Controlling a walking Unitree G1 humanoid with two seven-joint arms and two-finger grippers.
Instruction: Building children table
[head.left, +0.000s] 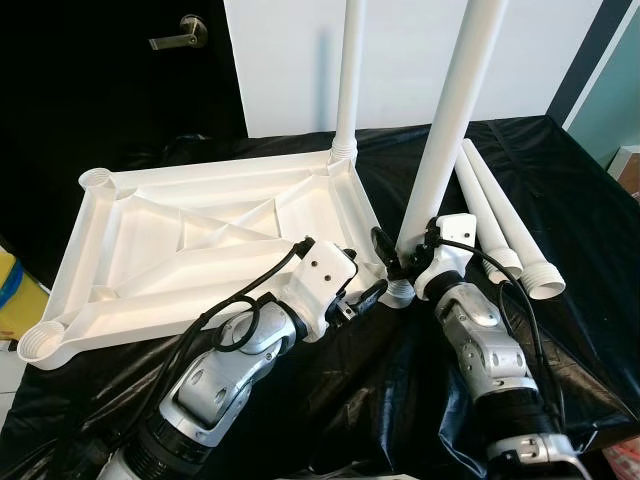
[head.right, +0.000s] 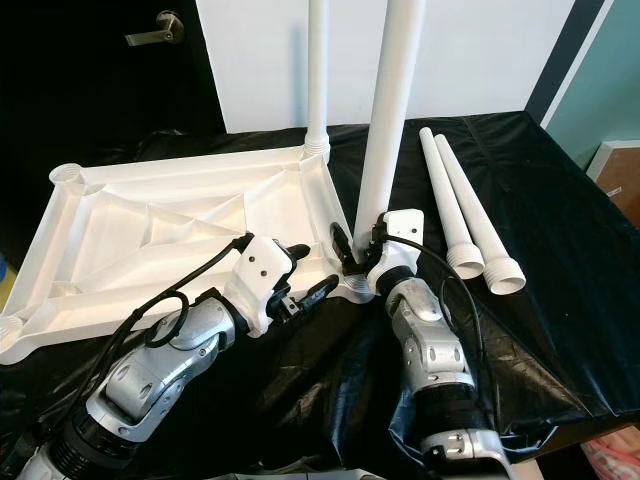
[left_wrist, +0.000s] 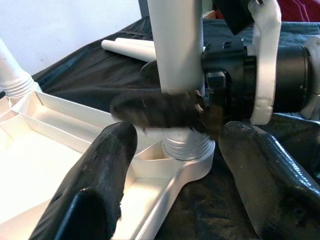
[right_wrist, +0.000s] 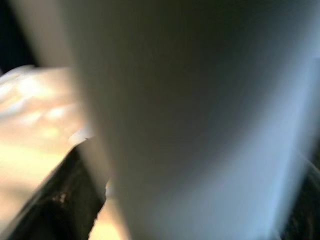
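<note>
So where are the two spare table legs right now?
In the left eye view the two loose legs lie side by side on the black sheet, to the robot's right of the upturned tabletop, just beyond the right gripper.

Right pincer (head.left: 398, 262) clamped shut; left pincer (head.left: 368, 296) beside it, fingers apart.
</note>
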